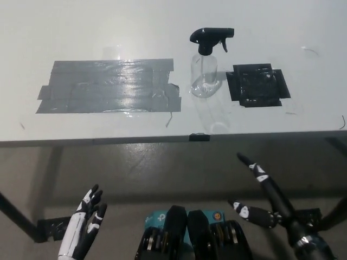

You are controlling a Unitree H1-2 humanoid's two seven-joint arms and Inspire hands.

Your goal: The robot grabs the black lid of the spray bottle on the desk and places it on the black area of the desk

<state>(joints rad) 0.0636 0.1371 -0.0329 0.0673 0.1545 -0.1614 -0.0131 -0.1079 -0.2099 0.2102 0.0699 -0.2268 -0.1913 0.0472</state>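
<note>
Lowest in the head view, below the near edge of the desk (162, 32), both hands hang over the floor and hold nothing. At the lower left the white left hand (87, 219) rests with its dark-tipped fingers (95, 190) pointing up and slightly apart, released. At the lower right the black right hand (265, 203) is also released: one finger (250, 164) stretches up toward the desk's edge and another sticks out to the left, well spread. Neither hand touches the desk or anything on it.

On the white desk, the clear spray bottle (204, 76) stands upright near the middle, toward the far side. Its black lid (210, 39), the trigger sprayer head, sits on top of the bottle, with the nozzle and trigger turned to the right. Just right of the bottle, close but apart from its base, lies the black area (257, 85), a roughly square patch of black tape with ragged corners. Left of the bottle stretches a wide grey tape patch (108, 86), glossy with reflected light; its right end lies near the bottle. A small dark clip (199, 137) sits at the desk's near edge, nearer than the bottle.
</note>
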